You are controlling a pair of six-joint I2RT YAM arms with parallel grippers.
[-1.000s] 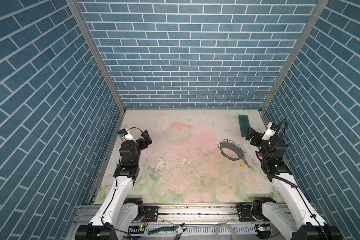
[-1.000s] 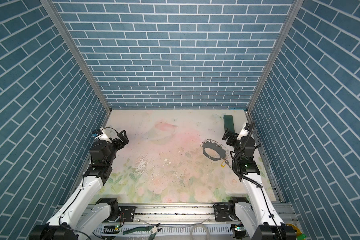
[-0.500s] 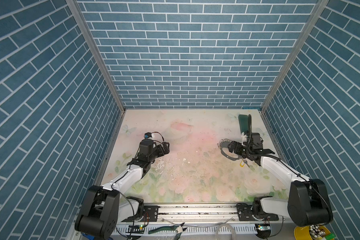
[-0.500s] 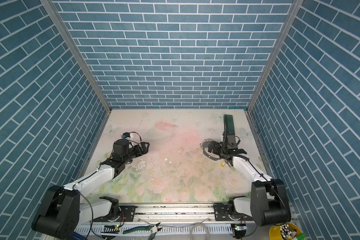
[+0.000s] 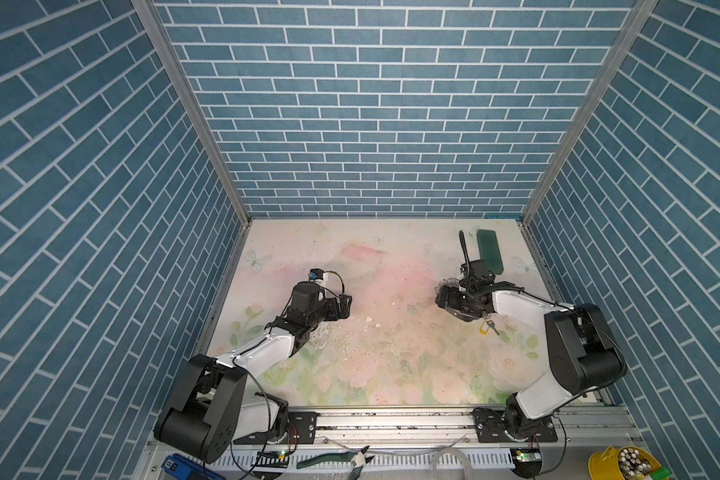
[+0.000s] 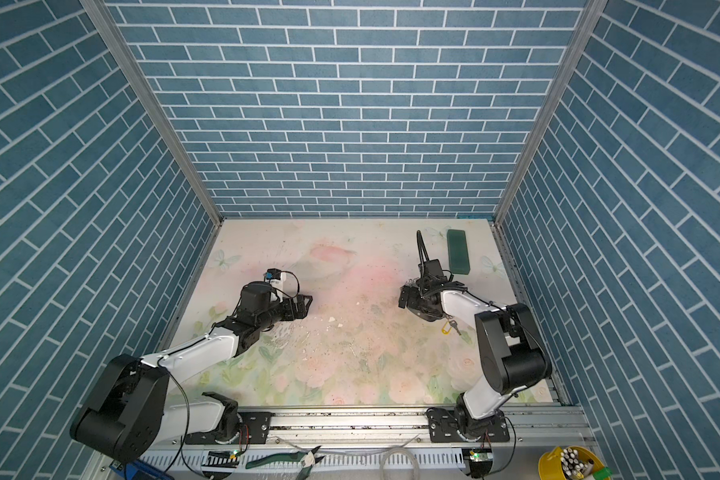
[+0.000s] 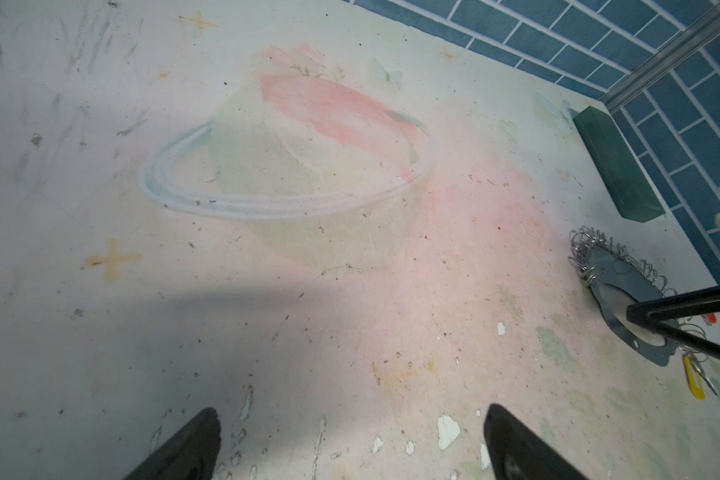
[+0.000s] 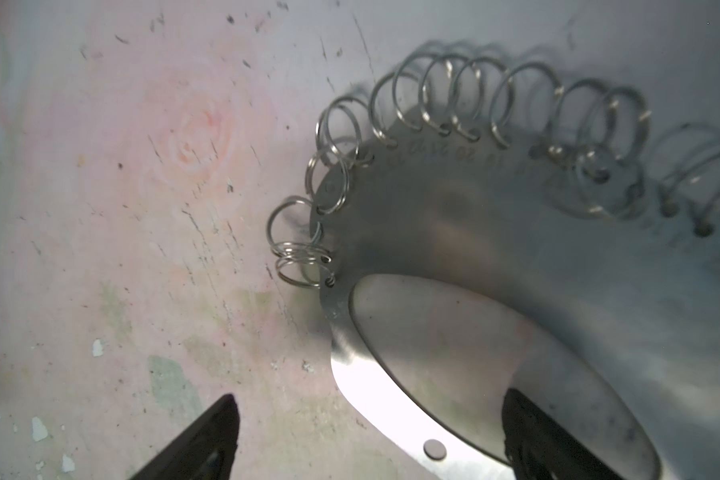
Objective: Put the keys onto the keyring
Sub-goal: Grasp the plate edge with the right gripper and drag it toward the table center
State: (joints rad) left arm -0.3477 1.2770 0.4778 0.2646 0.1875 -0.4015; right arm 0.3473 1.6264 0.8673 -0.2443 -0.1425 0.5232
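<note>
Your right gripper [image 8: 368, 434] hung wide open, jaws straddling the rim of the large dark grey flat metal keyring [image 8: 474, 232], likely to steady it. A tiny grey key with a yellow clip and a small red item [image 7: 693, 381] lay just beside it. Left gripper [image 7: 350, 449] open, empty.

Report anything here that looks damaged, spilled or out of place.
The table surface is worn: white flaked patches show near the left hand, with dark specks scattered around. Green-handled pliers lie loose by the front rail, outside the work area.
</note>
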